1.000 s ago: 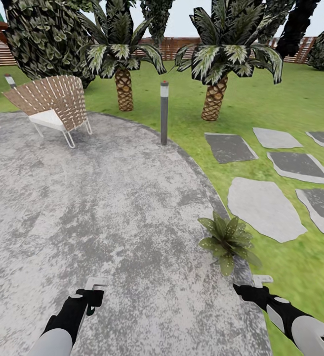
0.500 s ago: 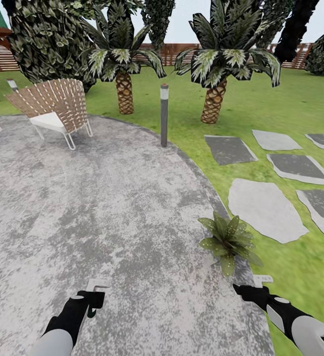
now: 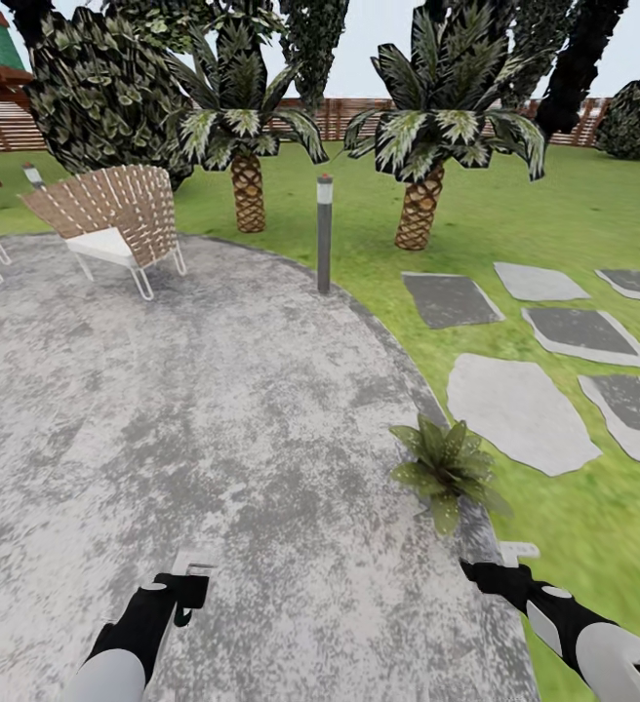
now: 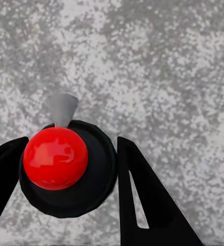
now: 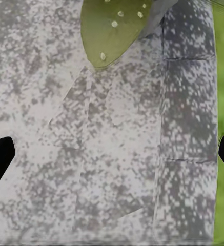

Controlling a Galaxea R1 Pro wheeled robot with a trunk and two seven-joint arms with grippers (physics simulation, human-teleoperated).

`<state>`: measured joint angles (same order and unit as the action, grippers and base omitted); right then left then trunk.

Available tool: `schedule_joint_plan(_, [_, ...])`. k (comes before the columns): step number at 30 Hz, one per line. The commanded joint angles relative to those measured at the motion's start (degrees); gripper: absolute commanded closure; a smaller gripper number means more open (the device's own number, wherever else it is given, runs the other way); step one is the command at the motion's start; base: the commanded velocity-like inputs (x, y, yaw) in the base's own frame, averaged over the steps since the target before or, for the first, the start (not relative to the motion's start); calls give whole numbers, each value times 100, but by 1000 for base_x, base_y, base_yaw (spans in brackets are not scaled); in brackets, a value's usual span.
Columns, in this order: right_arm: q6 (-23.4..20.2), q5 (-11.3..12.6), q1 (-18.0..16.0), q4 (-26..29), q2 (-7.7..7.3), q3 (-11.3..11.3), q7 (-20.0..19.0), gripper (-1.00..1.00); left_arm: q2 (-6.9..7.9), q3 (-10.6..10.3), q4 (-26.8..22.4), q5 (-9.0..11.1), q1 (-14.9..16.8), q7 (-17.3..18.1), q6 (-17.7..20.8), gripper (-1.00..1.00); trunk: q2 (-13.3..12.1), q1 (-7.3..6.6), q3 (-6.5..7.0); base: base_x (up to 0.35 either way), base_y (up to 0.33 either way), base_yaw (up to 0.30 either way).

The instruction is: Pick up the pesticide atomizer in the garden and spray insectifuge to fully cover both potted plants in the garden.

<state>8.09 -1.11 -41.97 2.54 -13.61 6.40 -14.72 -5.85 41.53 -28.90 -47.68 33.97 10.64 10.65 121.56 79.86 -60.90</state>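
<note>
Your left gripper (image 3: 191,575) holds a round black object topped by a glossy red ball (image 4: 55,158) between its fingers; your right gripper (image 5: 112,154) is spread wide, empty. A speckled green potted plant (image 3: 447,468) sits just beyond it on the mottled grey patio (image 3: 213,409). Farther: a slim bollard lamp (image 3: 324,232).

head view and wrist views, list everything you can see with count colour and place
patio: 1, mottled grey, round, centre-left
potted plant: 1, green, patio's right edge
bollard lamps: 2, grey, patio's far edge
chairs: 2, woven brown, white seat, far left
palms: 2, brown trunks, on lawn
stepping stones: several, grey, right
fence: brown, background
left claw: shut on a red-topped black object
right claw: open, near the plant
</note>
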Motion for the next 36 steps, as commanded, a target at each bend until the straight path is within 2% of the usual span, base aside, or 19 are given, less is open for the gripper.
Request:
schedule_joint_plan(1, [15, -12, -4, -7, -2, 45, -31, -100, -10, 48, -19, -48, 5, 52, 16, 100, 2, -4, 5, -330, 0, 0])
schedule_joint_plan(8, [16, -12, -4, -7, -2, 45, -30, -100, -14, 48, -19, -48, 5, 52, 16, 100, 2, -4, 69, -273, 0, 0])
schedule_joint_plan(16, [15, -12, -5, -7, -2, 45, -31, -100, -13, 48, -19, -48, 5, 52, 16, 100, 2, -4, 141, -34, 0, 0])
schedule_joint_plan(36, [14, -12, -4, -7, -2, 45, -31, -100, -22, 48, -19, -48, 5, 52, 16, 100, 804, 435, -43, 0, 0, 0])
